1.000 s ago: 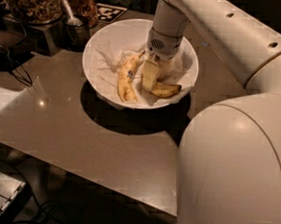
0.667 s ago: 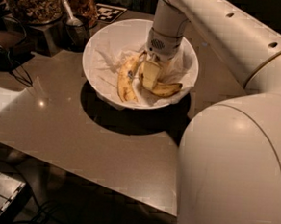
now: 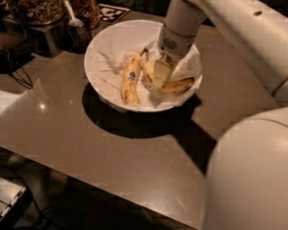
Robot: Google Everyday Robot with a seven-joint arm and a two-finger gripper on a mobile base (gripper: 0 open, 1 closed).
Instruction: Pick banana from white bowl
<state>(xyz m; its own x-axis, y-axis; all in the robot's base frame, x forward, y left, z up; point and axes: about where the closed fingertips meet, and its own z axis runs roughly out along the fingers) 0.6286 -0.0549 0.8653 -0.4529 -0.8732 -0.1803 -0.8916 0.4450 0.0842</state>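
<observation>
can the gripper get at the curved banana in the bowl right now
Probably yes: the gripper hangs inside the white bowl, right over the banana. Nothing covers it, and the stickered banana lies off to one side.

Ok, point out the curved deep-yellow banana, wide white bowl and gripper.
curved deep-yellow banana (image 3: pixel 179 85): camera view, its right half.
wide white bowl (image 3: pixel 94 48): camera view, bare left rim.
gripper (image 3: pixel 161 75): camera view, lower end, down inside the bowl.

Brown table (image 3: pixel 107 149) with white bowl (image 3: pixel 94 71) and black-and-white marker card (image 3: pixel 113 12); gripper (image 3: pixel 161 74) inside the bowl.
</observation>
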